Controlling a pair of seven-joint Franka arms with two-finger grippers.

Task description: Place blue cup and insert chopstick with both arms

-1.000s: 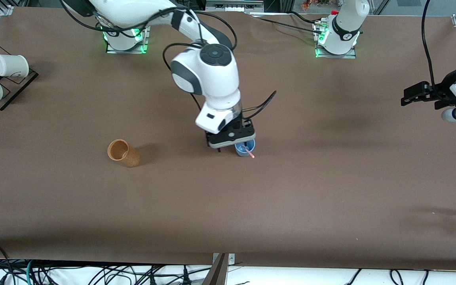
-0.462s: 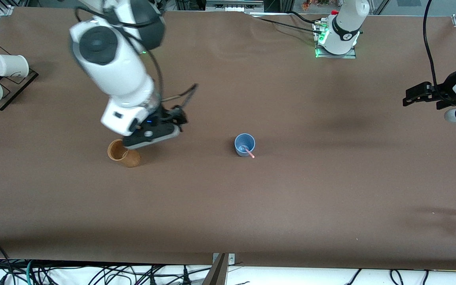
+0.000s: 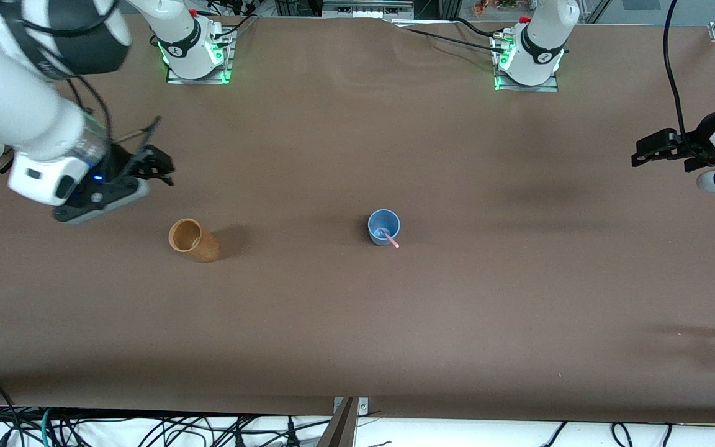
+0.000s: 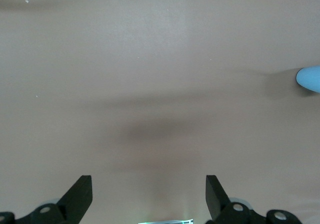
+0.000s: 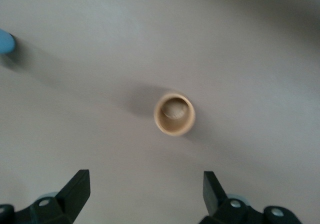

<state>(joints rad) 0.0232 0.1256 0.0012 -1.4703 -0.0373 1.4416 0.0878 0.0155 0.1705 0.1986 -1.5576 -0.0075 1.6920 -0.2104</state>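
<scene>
Hanging at about nine o'clock in the front view, the right gripper [image 3: 146,167] is up over bare worktop [image 3: 357,323] toward the right arm's end, holding nothing; its wrist view shows the two fingers [image 5: 75,189] spread wide apart. Just beside it, at roughly eight o'clock from the middle of the worktop, an orange cup [image 3: 193,239] stands upright, and the right wrist view looks down into its round mouth [image 5: 174,114]. At the centre of the worktop stands the blue cup [image 3: 383,227], upright, its mouth open to the camera. The chopstick [image 3: 390,238] sits in the cup, leaning so that its pink tip pokes over the rim at about five o'clock, toward the front camera. No gripper touches cup or chopstick. At three o'clock, over the left arm's end of the worktop, the left gripper [image 3: 646,151] waits, well apart from the cup; its wrist view shows the fingers [image 4: 80,196] wide apart and empty, with a sliver of the blue cup [image 4: 310,78] at that view's edge.
</scene>
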